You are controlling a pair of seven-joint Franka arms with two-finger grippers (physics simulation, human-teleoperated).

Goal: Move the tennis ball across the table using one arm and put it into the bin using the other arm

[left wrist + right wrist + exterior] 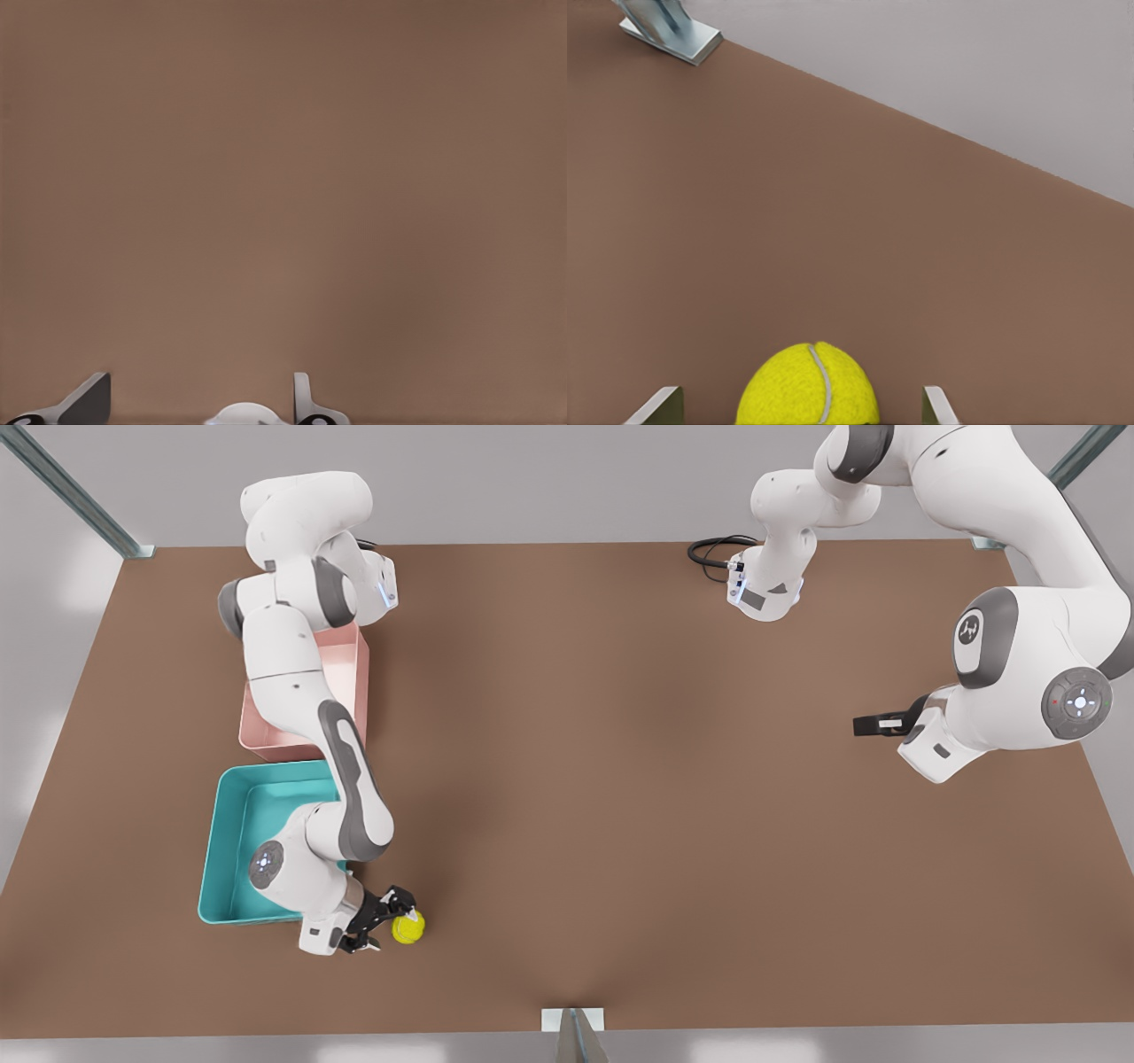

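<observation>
The yellow-green tennis ball (408, 928) (808, 390) rests on the brown table (620, 779) near its front edge, just right of the teal bin (221, 841) in the front view. My right gripper (390, 923) (799, 394) is low at the ball. Its fingers (660, 405) stand open on either side of the ball, with a gap to each. My left gripper (873, 724) (197, 385) waits open over bare table at the front view's right, holding nothing.
A pink bin (350, 664) stands just behind the teal one, partly covered by the right arm. A metal bracket (573, 1020) (669, 31) sits at the table's front edge. Wide bare tabletop lies between the two arms.
</observation>
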